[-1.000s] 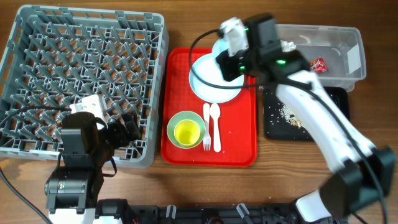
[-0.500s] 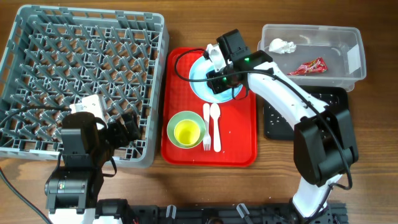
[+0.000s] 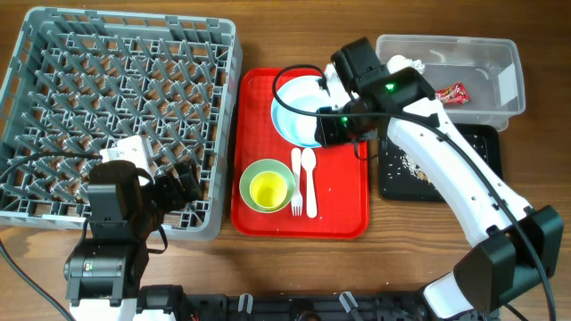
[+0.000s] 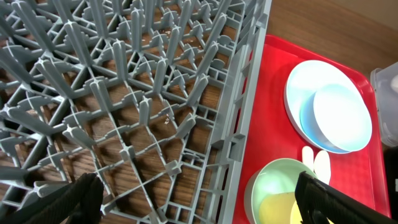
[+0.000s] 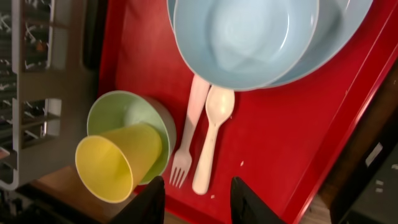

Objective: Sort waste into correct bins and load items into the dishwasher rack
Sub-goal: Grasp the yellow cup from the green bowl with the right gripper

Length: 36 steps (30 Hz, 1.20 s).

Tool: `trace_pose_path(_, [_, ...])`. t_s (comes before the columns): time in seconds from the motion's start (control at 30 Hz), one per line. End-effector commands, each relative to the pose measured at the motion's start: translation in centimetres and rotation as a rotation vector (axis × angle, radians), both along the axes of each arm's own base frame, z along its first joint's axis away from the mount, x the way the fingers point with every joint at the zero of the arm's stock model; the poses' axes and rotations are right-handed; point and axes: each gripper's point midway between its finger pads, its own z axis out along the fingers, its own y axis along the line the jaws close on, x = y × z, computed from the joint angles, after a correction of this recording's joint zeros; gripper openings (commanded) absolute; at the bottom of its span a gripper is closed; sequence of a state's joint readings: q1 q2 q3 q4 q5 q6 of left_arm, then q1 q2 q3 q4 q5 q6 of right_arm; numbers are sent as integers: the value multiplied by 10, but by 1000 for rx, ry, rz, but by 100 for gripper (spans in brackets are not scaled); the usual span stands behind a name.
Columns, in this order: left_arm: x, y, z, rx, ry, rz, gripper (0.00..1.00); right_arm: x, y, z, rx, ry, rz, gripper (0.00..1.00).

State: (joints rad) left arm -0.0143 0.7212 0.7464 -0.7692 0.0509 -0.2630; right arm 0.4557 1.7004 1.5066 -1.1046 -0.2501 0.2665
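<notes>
Above the red tray (image 5: 280, 155), my right gripper (image 5: 198, 200) has swung in from over the blue dishes. The wrapper (image 3: 455, 92) and tissue (image 3: 399, 62) lie in the tub, and the crumbs (image 3: 412, 163) are on the black tray (image 3: 482, 143). The waste looks sorted, so dishes come next. My fingers (image 5: 152, 199) are moderately apart and empty, above the fork (image 5: 186, 143) and spoon (image 5: 212, 130). My left gripper (image 4: 199, 196) gapes empty over the rack (image 4: 124, 93).

tray (image 3: 343, 201): red, rectangular, raised rim, lying flat mid-table | table (image 3: 268, 36): brown wood, planks running left-right

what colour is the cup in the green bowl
The cup is yellow, best seen in right wrist view.
</notes>
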Motion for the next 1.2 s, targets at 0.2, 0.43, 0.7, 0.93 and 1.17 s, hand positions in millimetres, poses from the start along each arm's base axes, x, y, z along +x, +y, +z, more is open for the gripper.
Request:
trace_pose_path(0.2, [2, -3, 9, 5, -27, -22, 100, -47, 49, -5, 126, 132, 146, 35])
trace_pose_path(0.43, [1, -3, 7, 5, -17, -22, 100, -71, 70, -44, -4, 93, 137, 32])
trace_pose_path(0.7, [0, -3, 6, 5, -12, -22, 100, -77, 74, -87, -38, 66, 24, 28])
trace_pose_path(0.93, [0, -3, 6, 5, -11, -22, 100, -75, 76, -89, -24, 52, 25, 8])
trace_pose_path(1.17, [0, -3, 6, 5, -12, -23, 100, -72, 77, -84, -13, 46, 5, 4])
